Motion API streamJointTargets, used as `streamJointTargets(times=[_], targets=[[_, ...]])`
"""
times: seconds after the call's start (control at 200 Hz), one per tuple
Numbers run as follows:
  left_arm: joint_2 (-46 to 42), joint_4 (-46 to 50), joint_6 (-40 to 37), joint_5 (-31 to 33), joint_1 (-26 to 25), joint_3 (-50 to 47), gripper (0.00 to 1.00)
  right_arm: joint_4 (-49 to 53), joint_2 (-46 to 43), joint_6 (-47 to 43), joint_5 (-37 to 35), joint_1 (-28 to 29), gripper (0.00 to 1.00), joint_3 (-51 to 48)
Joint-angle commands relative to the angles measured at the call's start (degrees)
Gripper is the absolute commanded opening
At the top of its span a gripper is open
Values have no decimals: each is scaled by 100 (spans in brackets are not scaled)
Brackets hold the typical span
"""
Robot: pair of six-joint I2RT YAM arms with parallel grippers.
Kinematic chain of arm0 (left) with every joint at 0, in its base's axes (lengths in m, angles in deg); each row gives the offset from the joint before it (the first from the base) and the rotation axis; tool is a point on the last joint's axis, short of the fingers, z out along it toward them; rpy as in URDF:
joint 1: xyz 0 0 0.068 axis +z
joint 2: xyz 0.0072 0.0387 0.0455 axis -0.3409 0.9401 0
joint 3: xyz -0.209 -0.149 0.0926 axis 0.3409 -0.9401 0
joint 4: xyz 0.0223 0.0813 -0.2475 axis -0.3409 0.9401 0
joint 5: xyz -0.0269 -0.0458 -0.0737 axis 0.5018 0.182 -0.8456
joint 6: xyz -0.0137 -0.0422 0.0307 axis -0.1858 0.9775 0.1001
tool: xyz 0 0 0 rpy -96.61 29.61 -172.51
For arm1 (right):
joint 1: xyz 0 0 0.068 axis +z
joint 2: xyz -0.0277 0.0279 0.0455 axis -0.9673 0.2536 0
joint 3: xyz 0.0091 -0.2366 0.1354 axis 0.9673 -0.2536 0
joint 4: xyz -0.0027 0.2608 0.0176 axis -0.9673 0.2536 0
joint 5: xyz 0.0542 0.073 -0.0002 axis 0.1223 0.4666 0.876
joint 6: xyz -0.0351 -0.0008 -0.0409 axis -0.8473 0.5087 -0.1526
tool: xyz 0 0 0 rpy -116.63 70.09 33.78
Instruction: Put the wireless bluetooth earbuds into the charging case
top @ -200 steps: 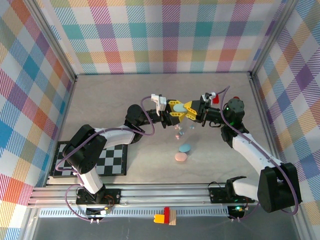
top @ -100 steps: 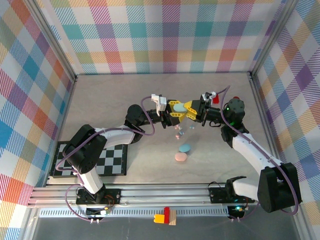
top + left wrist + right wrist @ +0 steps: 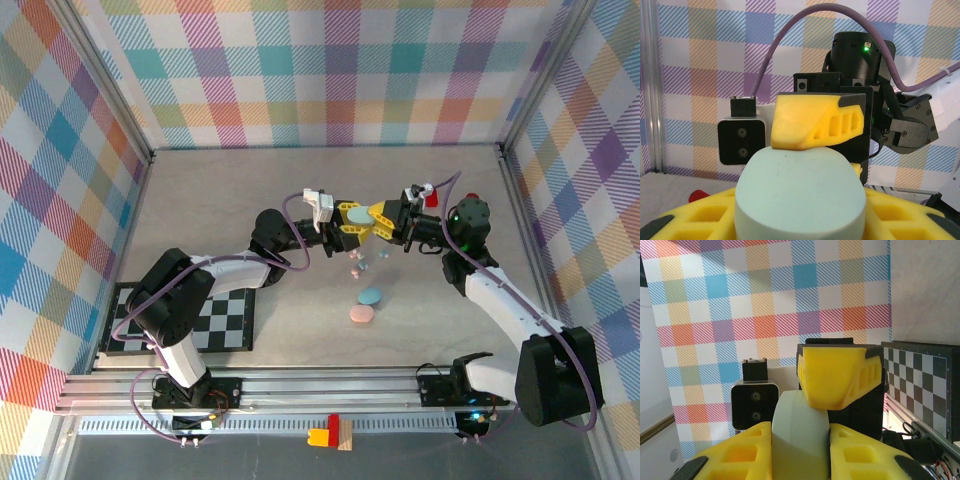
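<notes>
A mint oval charging case (image 3: 356, 213) hangs above the table's middle, held from both sides. My left gripper (image 3: 346, 222) is shut on it; in the left wrist view the case (image 3: 800, 195) fills the space between my yellow fingers (image 3: 685, 225). My right gripper (image 3: 382, 218) is shut on the same case (image 3: 800, 440), which stands edge-on between its fingers (image 3: 735, 455). Each wrist view shows the other arm's yellow finger resting on the case's top. Several tiny pastel earbuds (image 3: 362, 264) lie loose on the table just below the grippers.
A blue oval case (image 3: 371, 296) and a pink one (image 3: 361, 314) lie nearer the front. A checkerboard mat (image 3: 180, 320) sits at the front left. A red block (image 3: 432, 198) is by the right wrist. Plaid walls enclose the table.
Both arms have stayed nearly still. From above, about as much of the mint case shows between the two grippers as a second ago.
</notes>
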Motion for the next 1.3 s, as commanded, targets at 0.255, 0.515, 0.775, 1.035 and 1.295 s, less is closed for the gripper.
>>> streamJointTargets(times=[0.255,0.515,0.775,1.035,1.295], targets=[[19,-324,80,-145,10,79,33,-5,-176,-113,-13,-22,16,-38],[-13,-308,119,-126,19,47,30,277,-315,-443,-234,-81,49,-41],[-55,-291,302,-429,144,17,30,4405,-960,-4359,-848,-354,76,1035],[-42,-305,689,-1215,297,43,30,7515,-1297,-9467,-1777,-264,90,2351],[-1,-291,791,-1459,319,94,30,8053,-859,-11182,-2421,717,93,3140]])
